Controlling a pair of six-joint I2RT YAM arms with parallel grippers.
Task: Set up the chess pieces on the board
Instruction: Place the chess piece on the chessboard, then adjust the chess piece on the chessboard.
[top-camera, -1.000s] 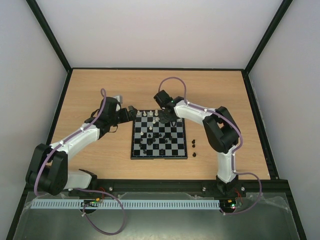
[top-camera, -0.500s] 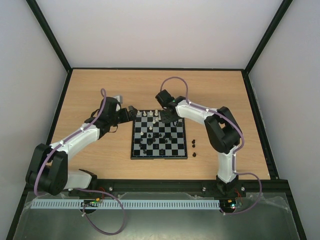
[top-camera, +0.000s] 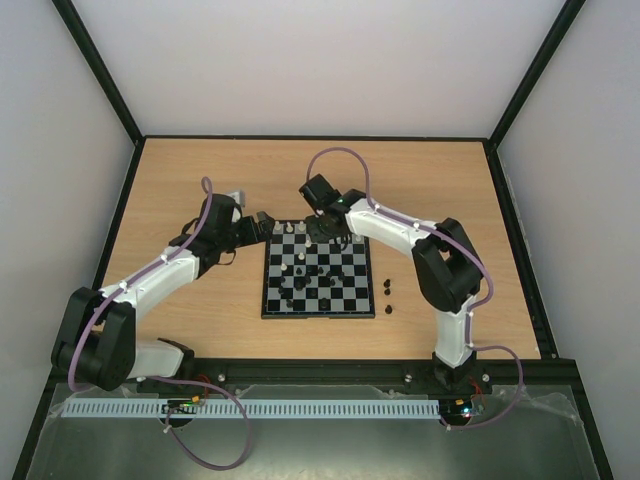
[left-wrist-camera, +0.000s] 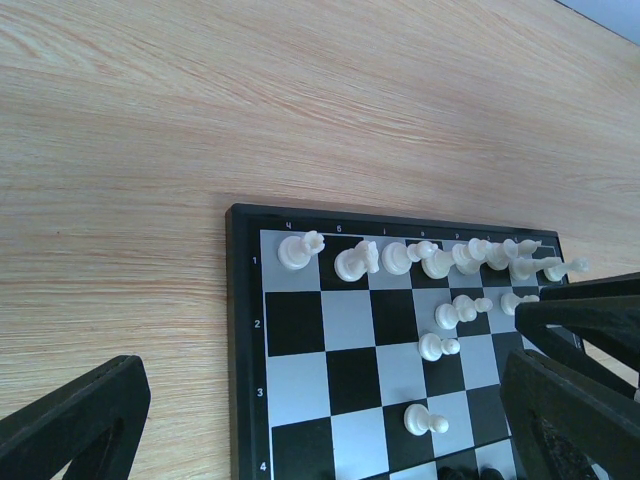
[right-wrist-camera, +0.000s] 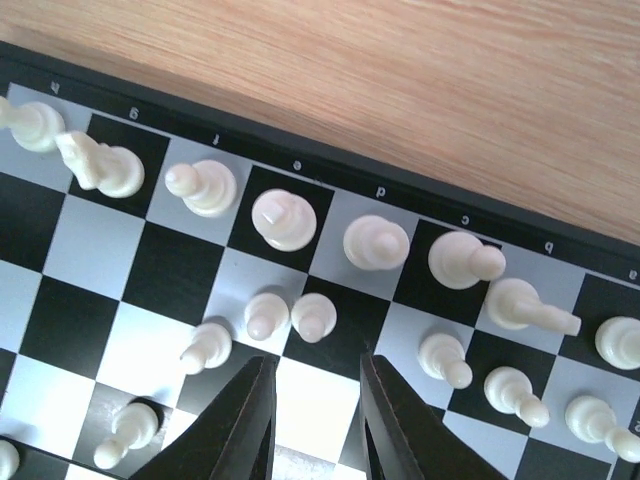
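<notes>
The board (top-camera: 266, 300) lies at the table's middle, with black chess pieces (top-camera: 300, 272) scattered over its centre. A row of white chess pieces (right-wrist-camera: 285, 218) stands along the far edge of the board (right-wrist-camera: 330, 165). In front of that row, two white pawns (right-wrist-camera: 267, 313) (right-wrist-camera: 314, 317) stand almost touching. My right gripper (right-wrist-camera: 315, 365) (top-camera: 318, 232) hovers just behind those pawns, open by a narrow gap and holding nothing. My left gripper (left-wrist-camera: 325, 400) (top-camera: 268, 222) is wide open over the far left corner of the board (left-wrist-camera: 243, 330), and it too is empty.
Three black pieces (top-camera: 387, 285) (top-camera: 388, 310) stand on the wooden table right of the board. A low black frame borders the tabletop (top-camera: 200, 180). White pawns (left-wrist-camera: 425, 418) stand loosely on the second to fourth ranks.
My right gripper has opened from shut and shifted left along the board's far row. The left arm has not moved.
</notes>
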